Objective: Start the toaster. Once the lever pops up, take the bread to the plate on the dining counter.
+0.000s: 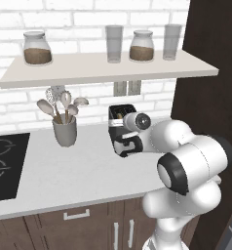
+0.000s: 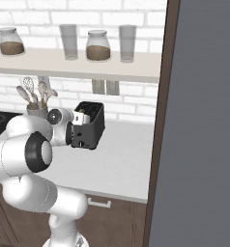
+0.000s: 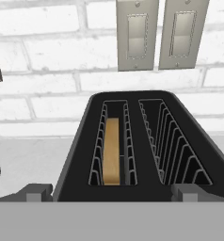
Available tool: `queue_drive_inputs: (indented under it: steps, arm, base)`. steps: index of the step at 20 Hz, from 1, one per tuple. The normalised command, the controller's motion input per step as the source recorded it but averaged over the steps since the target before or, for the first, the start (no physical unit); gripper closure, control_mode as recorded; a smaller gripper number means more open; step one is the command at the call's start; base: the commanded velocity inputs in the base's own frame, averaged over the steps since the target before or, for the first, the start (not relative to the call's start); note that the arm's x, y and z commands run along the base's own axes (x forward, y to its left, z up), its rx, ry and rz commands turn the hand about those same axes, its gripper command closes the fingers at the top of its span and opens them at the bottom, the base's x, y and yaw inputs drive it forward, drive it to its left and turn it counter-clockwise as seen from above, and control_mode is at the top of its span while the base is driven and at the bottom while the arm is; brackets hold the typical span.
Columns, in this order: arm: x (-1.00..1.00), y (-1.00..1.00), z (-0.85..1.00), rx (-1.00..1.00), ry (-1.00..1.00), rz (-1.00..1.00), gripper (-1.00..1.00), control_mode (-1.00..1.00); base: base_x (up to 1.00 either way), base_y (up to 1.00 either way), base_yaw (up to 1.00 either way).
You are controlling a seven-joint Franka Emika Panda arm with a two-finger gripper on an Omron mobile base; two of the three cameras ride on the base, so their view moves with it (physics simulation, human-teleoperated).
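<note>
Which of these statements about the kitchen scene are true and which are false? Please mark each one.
1. The bread stands in the left slot of the toaster, as the hand view shows it. True.
2. Both toaster slots hold bread. False: the right slot is empty.
3. The gripper is open. True.
4. The utensil cup lies tipped on its side. False: it stands upright on the worktop, holding spoons.
5. Two jars and two glasses stand on the shelf. True.
</note>
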Motion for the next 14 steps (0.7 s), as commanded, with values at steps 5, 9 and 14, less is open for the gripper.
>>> queue_drive_inputs:
  steps: [5,9,14]
  arm:
    - [0.00,0.00,0.00,0.00,0.00,0.00,-1.00,-1.00]
    - [0.00,0.00,0.00,0.00,0.00,0.00,-1.00,-1.00]
    - [0.00,0.00,0.00,0.00,0.00,0.00,-1.00,-1.00]
  base:
    - [0.00,0.00,0.00]
    - [0.00,0.00,0.00]
    - [0.00,0.00,0.00]
